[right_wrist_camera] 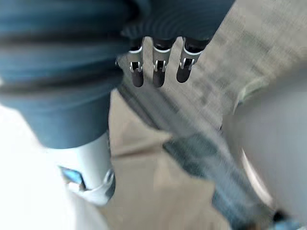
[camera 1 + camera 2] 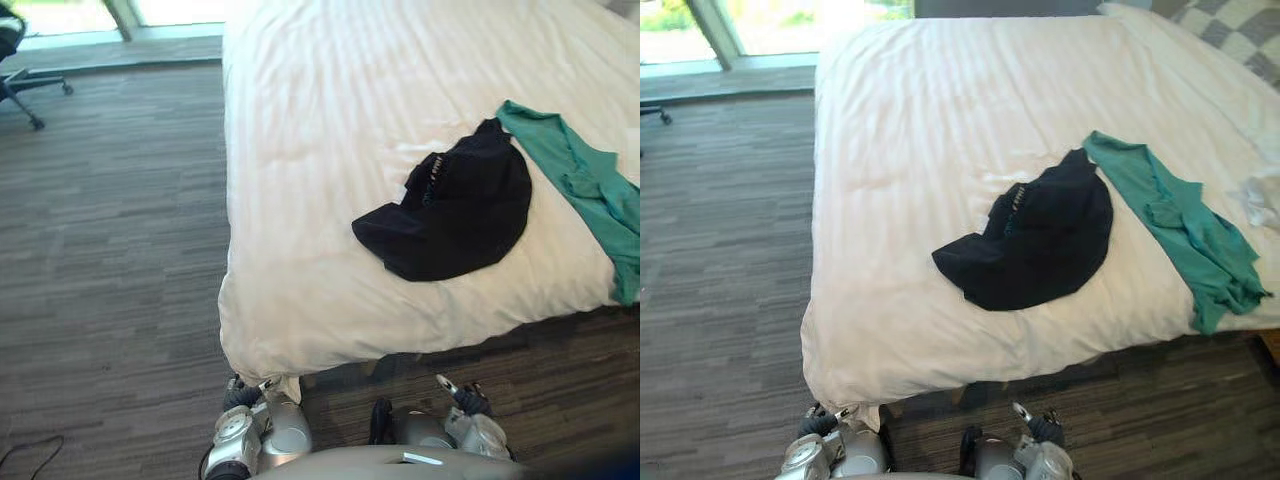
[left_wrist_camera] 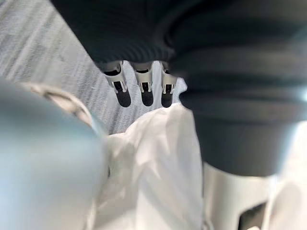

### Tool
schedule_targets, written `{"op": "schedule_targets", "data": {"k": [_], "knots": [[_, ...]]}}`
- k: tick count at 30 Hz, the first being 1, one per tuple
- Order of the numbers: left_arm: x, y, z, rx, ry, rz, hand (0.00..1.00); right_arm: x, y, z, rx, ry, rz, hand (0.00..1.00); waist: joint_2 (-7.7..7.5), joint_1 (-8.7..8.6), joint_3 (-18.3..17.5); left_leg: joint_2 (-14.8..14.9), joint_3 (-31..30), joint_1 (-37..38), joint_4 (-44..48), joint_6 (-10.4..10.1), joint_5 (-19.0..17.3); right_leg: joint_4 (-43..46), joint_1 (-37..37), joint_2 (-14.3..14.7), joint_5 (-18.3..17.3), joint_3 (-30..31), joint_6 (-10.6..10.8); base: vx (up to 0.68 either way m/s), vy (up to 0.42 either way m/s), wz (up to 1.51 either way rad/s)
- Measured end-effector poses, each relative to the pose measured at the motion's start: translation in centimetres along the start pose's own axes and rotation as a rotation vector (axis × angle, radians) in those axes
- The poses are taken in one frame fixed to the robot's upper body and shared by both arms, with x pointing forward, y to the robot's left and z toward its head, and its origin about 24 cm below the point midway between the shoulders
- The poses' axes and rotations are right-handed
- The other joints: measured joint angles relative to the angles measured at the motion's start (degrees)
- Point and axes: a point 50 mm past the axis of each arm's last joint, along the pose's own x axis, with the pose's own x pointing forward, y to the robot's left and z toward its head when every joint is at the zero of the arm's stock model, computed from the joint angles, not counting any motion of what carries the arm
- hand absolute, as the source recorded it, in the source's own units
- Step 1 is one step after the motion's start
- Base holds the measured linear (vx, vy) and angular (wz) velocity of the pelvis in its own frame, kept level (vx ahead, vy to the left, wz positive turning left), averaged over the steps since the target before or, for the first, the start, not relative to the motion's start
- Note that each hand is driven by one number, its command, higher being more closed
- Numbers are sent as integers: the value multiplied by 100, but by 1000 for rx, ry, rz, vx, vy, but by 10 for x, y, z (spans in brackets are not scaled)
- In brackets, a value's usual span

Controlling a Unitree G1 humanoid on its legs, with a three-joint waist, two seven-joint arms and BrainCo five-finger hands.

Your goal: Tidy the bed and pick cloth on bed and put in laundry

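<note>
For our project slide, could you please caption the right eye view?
Black garment and green shirt lie side by side on the white bed, not yet picked up.

No txt legible from where I stand. Black cloth (image 2: pixel 455 215) on the bed (image 2: pixel 320 120) has a short row of pale marks nr one edge, poss print, too small to read.
</note>
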Motion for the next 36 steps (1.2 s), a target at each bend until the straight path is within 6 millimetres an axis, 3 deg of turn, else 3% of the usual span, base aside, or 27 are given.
{"op": "schedule_targets", "data": {"k": [3, 4, 5, 7, 9, 12, 13, 15, 16, 17, 18, 19, 21, 22, 23, 24, 25, 26, 27, 28, 29, 30, 31, 34, 36], "knots": [[-3, 0, -11, 0, 27, 0, 0, 0, -7, 2, -21, -16, -14, 0, 180, -40, -131, 93, -471, 33, 911, -144, -312, -86, -183, 11, 288, 522, 303, -141, 377, -82], [-5, -5, -13, -6, 34, -11, 0, -1, -8, 3, -19, -19, -14, 0, 254, -55, -168, -12, -559, 85, 825, -268, -480, -180, -245, 12, 474, 691, 478, -193, 448, -73], [-5, -3, -14, -3, 37, -7, 0, 0, -10, 3, -21, -18, -20, 0, 263, -56, -198, -91, -540, 111, 666, -243, -579, -283, -255, 0, 586, 725, 511, -183, 417, -47], [-3, 8, -12, 62, 30, 14, 0, -3, -4, -9, -38, 33, 4, 0, -40, -263, -514, -429, -324, 340, -499, -97, -780, -385, -460, -119, 835, 616, 423, -136, 358, -9], [-1, 8, -11, 99, 38, 13, 0, -3, -8, -13, -31, 51, -8, 0, -113, -271, -520, -628, -52, 501, -875, 119, -677, -628, -435, -270, 1142, 579, 334, -163, 256, -39], [-3, 7, -21, 155, 67, 1, 0, -4, -14, -14, -15, 53, -28, 0, -41, -289, -558, -845, 581, 824, -1268, 332, -515, -942, -408, -432, 1477, 674, 349, -207, 139, -79], [-3, 6, -23, 176, 72, -5, 0, -4, -15, -14, -16, 53, -29, 0, -20, -309, -571, -848, 684, 852, -1308, 353, -487, -978, -402, -424, 1471, 639, 342, -163, 10, -86], [-2, 1, -21, 204, 69, -19, 0, -3, -18, -12, -24, 48, -35, 0, 58, -337, -553, -669, 1135, 1000, -1489, 340, -346, -758, -414, -397, 1215, -50, -15, -113, -81, -89], [-2, 1, -22, 205, 73, -20, 0, -3, -19, -13, -24, 50, -37, 0, 74, -345, -558, -609, 1222, 1037, -1546, 299, -298, -596, -410, -390, 1130, -231, -82, -65, -145, -91], [-2, 1, -23, 209, 79, -21, 0, -3, -21, -15, -26, 59, -45, 0, 79, -348, -551, -481, 1385, 1159, -1657, 189, -218, -296, -368, -376, 900, -456, -121, -30, -183, -84], [-1, 3, -22, 212, 81, -17, 0, -5, -23, -21, -27, 80, -51, 0, 15, -363, -534, -409, 1536, 1303, -1723, 79, -168, -242, -258, -346, 708, -451, -15, -16, -238, -101], [0, 2, -20, 210, 81, -17, 0, -8, -28, -30, -22, 110, -64, 0, -104, -376, -509, -393, 1617, 1433, -1781, -45, -159, -301, -229, -171, 671, -389, -62, -16, -248, -82], [0, 3, -21, 202, 86, -12, 0, -9, -31, -32, -17, 113, -81, 0, -135, -415, -512, -491, 1624, 1557, -2124, -53, -134, -653, -217, 85, 827, -120, -62, -30, -167, -103], [-3, 4, -29, 176, 115, -2, 0, -7, -31, -29, -16, 106, -84, 0, 46, -313, -572, -439, 1619, 1594, -2522, 57, -13, -1164, -144, 296, 659, -192, 165, -51, -85, -139], [-4, 1, -30, 155, 119, -2, 0, -6, -35, -24, -29, 91, -93, 0, 221, -328, -587, -238, 1781, 1590, -2599, 93, 134, -741, -316, 332, 487, -402, -64, -75, -117, -130], [-4, 1, -28, 137, 114, 6, 0, -5, -36, -20, -25, 78, -94, 0, 121, -407, -529, -210, 2031, 1617, -2550, 90, 180, 843, -621, -24, 153, -510, -382, -31, -159, -77], [-2, 12, -23, 138, 92, 34, 0, -10, -42, -32, -23, 110, -114, 0, -146, -524, -562, -417, 2103, 1670, -2408, -72, 135, 820, -394, -423, -135, -548, -69, 68, -180, -77], [-1, 20, -23, 138, 100, 54, 0, -13, -43, -39, -21, 137, -119, 0, -283, -490, -587, -417, 2156, 1665, -2304, -170, 53, 446, -221, -274, -369, -447, -94, 85, -141, -98], [-1, 24, -28, 116, 133, 69, 0, -13, -46, -39, -11, 137, -130, 0, -230, -501, -606, -480, 2061, 1622, -2389, -108, -34, -52, -129, -24, -33, -177, -110, 55, -62, -157], [-5, 22, -40, 111, 170, 66, 0, -9, -51, -30, -5, 115, -146, 0, 140, -420, -673, -577, 1980, 1575, -2929, 301, 263, -460, 32, 151, 198, -330, -313, -10, 7, -146], [-5, 21, -39, 111, 168, 65, 0, -7, -54, -25, -7, 100, -157, 0, 192, -470, -608, -516, 2120, 1637, -2987, 146, 365, 116, -38, 36, -45, -658, -596, 82, 57, -121], [-3, 26, -37, 126, 163, 75, 0, -8, -56, -33, -8, 136, -168, 0, 93, -604, -632, -637, 2290, 1674, -2938, 106, 433, 430, 95, -460, -173, -1050, -394, 130, -21, -93], [-1, 30, -33, 156, 157, 79, 0, -12, -57, -45, -27, 182, -173, 0, -73, -609, -682, -643, 2444, 1641, -2792, 55, 376, 40, 189, -379, -166, -1064, -165, 119, -68, -91], [-2, 23, -36, 210, 166, 26, 0, -12, -67, -44, -72, 185, -186, 0, 144, -562, -726, -460, 2666, 1599, -2681, 90, 441, -1082, 449, 43, 347, -683, -164, 41, -111, -110], [-2, 16, -33, 232, 152, -1, 0, -12, -68, -46, -93, 194, -185, 0, 210, -539, -731, -449, 2771, 1615, -2680, 44, 491, -1449, 529, 132, 546, -521, -171, -37, -48, -75]]}}
